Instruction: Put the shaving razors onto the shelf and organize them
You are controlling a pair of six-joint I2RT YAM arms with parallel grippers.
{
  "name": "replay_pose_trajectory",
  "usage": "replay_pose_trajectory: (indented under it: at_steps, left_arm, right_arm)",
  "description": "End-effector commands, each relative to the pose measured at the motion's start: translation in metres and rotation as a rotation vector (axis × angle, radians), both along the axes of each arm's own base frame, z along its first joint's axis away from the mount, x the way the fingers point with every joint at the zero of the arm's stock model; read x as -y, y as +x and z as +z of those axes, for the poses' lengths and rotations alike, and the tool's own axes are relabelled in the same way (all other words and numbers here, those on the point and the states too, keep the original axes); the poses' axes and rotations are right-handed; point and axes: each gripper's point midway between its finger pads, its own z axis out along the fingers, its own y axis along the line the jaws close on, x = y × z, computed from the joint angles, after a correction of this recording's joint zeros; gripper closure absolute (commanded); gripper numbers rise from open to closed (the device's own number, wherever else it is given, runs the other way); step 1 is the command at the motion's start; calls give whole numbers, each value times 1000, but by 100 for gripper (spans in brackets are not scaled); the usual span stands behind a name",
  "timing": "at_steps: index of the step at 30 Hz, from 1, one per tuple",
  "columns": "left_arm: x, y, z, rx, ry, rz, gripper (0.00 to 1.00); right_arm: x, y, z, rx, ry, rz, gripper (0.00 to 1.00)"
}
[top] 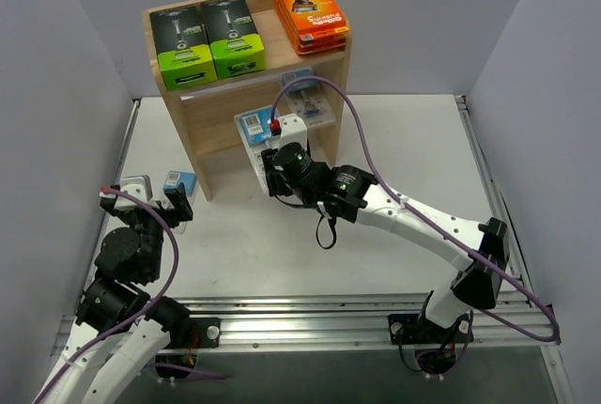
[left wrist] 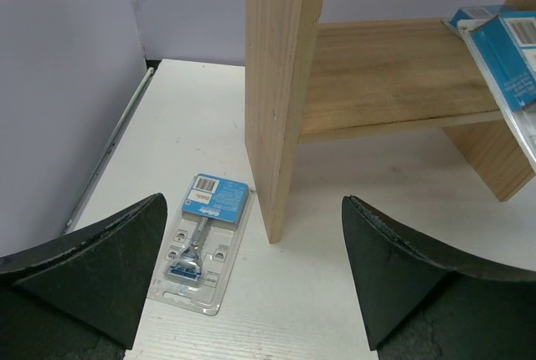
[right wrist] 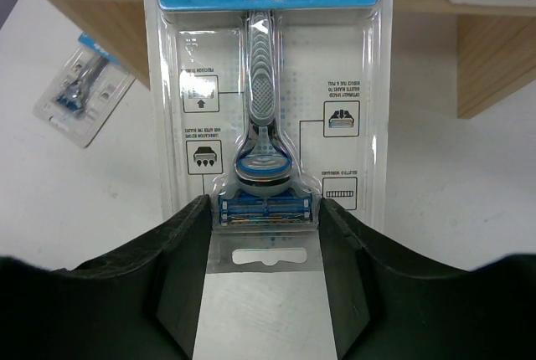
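Right pincer (right wrist: pixel 264 207) gripped a clear plastic blister pack with a blue card (right wrist: pixel 264 84) at the handle end, card end at 12 o'clock, against the light wooden three-tier shelf (top: pixel 202 132). Left pincer (left wrist: pixel 251 209) was wide and empty over a second blister pack (left wrist: pixel 201 239) on the white table (left wrist: pixel 419 234), at the shelf's 7 o'clock. Packs probably light, flexy, slick, so best gripped on the stiffer moulded bubble.

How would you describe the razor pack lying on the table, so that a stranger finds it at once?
Find the wooden shelf. Just outside its left side panel, on the white table, lies a small clear blister pack with a blue card. Only this pack lies on the table: its twin is in the right pincer, the rest on the shelf.
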Motion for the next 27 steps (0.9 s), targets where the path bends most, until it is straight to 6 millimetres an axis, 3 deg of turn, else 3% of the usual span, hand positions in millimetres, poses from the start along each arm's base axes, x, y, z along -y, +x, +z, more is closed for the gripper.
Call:
replay_pose_trajectory:
  at_steps: [1,11,19,27]
  left_arm:
    - [2,0,10,42,-22,-11,6]
    - [5,0,9,42,-24,-20,6]
    - [5,0,9,43,-24,-19,6]
    - [6,0,10,45,-24,-26,6]
  right_arm:
    - [0,34,15,76,-17,-25,100]
    - [7,93,23,161,-47,-84,100]
    - [-7,109,19,189,-58,-79,100]
    - [-6,124,22,254,-28,-147,100]
